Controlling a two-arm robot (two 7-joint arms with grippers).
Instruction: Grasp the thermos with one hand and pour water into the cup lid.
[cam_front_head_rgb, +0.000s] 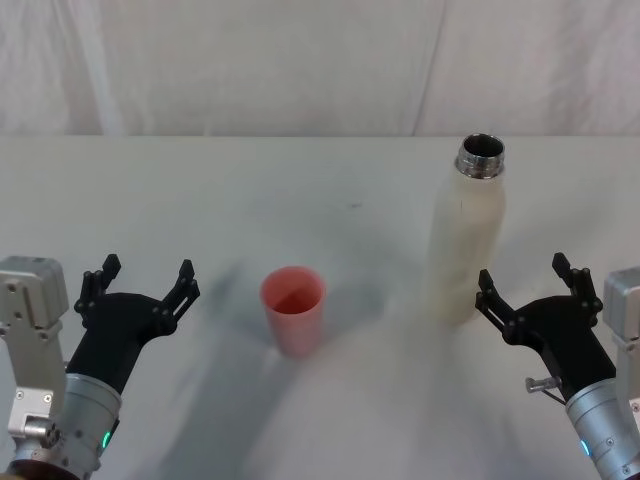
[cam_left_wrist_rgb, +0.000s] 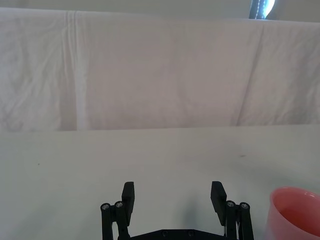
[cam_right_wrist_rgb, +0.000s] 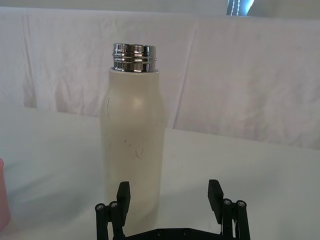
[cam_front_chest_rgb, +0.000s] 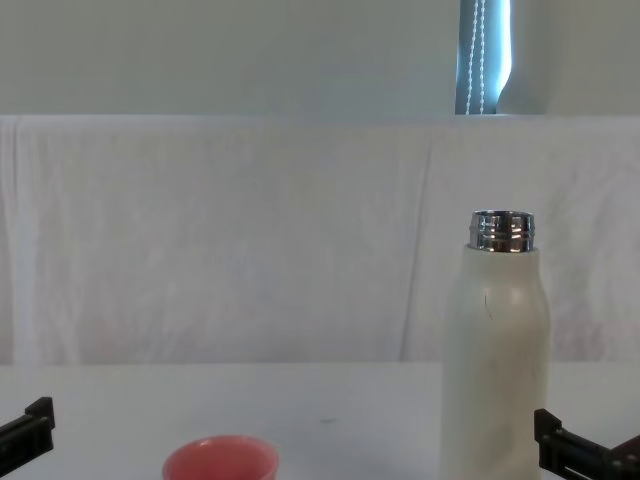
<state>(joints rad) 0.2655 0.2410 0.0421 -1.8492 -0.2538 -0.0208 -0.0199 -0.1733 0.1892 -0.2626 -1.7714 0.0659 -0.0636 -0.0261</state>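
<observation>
A tall cream-white thermos (cam_front_head_rgb: 466, 240) stands upright on a white table (cam_front_head_rgb: 330, 190), its cap off so the shiny threaded steel neck and dark open mouth show at the top. This bottle serves as the landmark for everything else.

To the robot's left of the thermos, apart from it with bare tabletop between them, stands the cup lid (cam_front_head_rgb: 293, 310), a small salmon-pink cup, upright with its mouth facing up. It is far shorter than the thermos. From the chest view only its rim (cam_front_chest_rgb: 220, 462) peeks up at the bottom edge, with the thermos (cam_front_chest_rgb: 497, 350) rising to its right.

The right gripper (cam_front_head_rgb: 529, 283), black with two fingers on a silver-grey wrist, hovers just to the right of the thermos base and nearer the robot. Its fingers are spread wide and hold nothing; the nearer fingertip sits just beside the bottle's lower wall, and whether it touches cannot be told. In the right wrist view the thermos stands behind the left finger, slightly off to one side of the gap.

The left gripper (cam_front_head_rgb: 146, 280) hangs beyond the cup lid, on the side away from the thermos, also spread wide and empty. A wrinkled white cloth backdrop (cam_front_chest_rgb: 250, 240) hangs behind the table.
</observation>
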